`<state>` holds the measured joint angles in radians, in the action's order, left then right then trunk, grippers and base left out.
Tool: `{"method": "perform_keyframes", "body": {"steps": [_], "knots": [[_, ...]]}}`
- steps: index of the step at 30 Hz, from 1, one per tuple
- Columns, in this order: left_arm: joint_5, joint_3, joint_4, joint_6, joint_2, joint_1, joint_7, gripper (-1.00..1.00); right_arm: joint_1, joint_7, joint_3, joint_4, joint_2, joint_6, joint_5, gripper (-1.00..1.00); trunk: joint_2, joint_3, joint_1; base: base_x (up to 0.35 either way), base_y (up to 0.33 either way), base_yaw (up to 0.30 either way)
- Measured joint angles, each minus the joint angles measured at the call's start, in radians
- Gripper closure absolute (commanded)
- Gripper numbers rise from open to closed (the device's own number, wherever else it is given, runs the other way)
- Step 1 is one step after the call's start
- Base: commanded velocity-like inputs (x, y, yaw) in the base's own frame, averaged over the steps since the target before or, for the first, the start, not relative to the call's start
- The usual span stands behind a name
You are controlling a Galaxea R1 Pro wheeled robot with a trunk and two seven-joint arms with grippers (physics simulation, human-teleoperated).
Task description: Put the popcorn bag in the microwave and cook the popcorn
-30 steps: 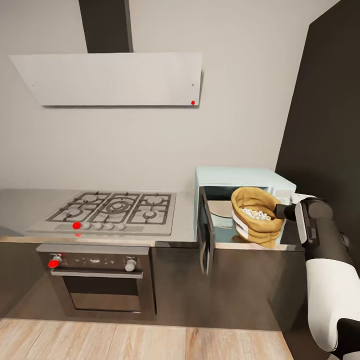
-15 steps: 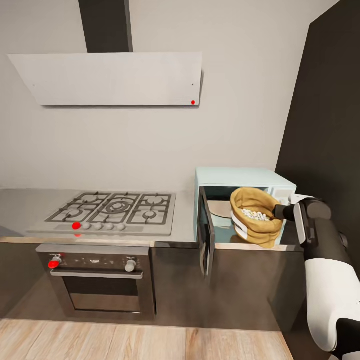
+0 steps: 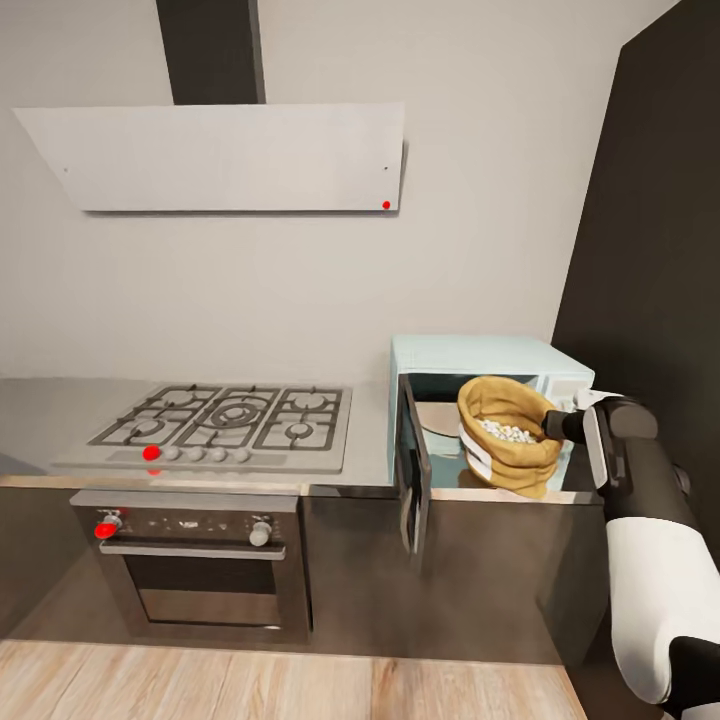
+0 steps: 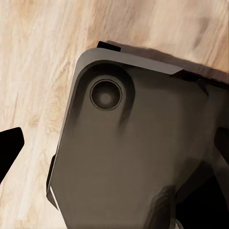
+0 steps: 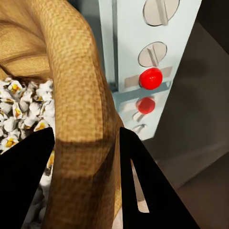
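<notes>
The orange-brown popcorn bag (image 3: pixel 507 440) hangs tilted at the mouth of the mint-blue microwave (image 3: pixel 470 352), whose door (image 3: pixel 412 480) stands swung open to the left. Pale popcorn (image 3: pixel 508 432) shows inside the sack. My right gripper (image 3: pixel 556 425) is shut on the bag's rolled rim from the right. In the right wrist view the bag rim (image 5: pixel 78 105) sits pinched between the black fingers (image 5: pixel 143 186), with popcorn (image 5: pixel 24 109) beside it and the microwave's white knob panel (image 5: pixel 152 52) behind. My left gripper (image 4: pixel 117 140) is open, over the robot's grey base.
The grey countertop (image 3: pixel 368 440) carries a steel gas hob (image 3: pixel 225 420) left of the microwave. A black built-in oven (image 3: pixel 200 560) sits below it and a hood (image 3: pixel 220 155) above. A tall dark cabinet (image 3: pixel 650 250) stands close at the right. Wooden floor (image 3: pixel 300 685) lies in front.
My right gripper has carried the bag a little to the left, towards the microwave's open cavity. The door and the hob have stayed put.
</notes>
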<state>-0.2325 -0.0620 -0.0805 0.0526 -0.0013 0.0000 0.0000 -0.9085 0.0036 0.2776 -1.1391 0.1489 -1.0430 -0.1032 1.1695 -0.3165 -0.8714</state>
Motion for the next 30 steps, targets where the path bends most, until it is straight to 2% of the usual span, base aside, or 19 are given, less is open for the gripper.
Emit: {"method": "perform_keyframes", "body": {"steps": [9, 15, 30], "knots": [[0.000, -0.001, 0.000, 0.000, 0.000, 0.000, 0.000, -1.00, 0.000, 0.001, 0.001, 0.009, 0.000, 0.000, -0.021, 1.00, 0.000, 0.000, 0.000, 0.221, 0.000, 0.000], [0.000, -0.001, -0.001, 0.000, 0.000, 0.000, 0.000, -1.00, 0.005, -0.001, 0.017, 0.005, 0.000, 0.000, 0.005, 1.00, 0.000, 0.000, 0.000, 0.194, 0.000, 0.000], [0.000, -0.001, -0.001, -0.001, 0.000, 0.001, 0.000, -1.00, 0.006, 0.000, 0.049, 0.007, -0.004, 0.000, 0.027, 1.00, 0.000, 0.000, 0.000, 0.193, 0.000, 0.000]]}}
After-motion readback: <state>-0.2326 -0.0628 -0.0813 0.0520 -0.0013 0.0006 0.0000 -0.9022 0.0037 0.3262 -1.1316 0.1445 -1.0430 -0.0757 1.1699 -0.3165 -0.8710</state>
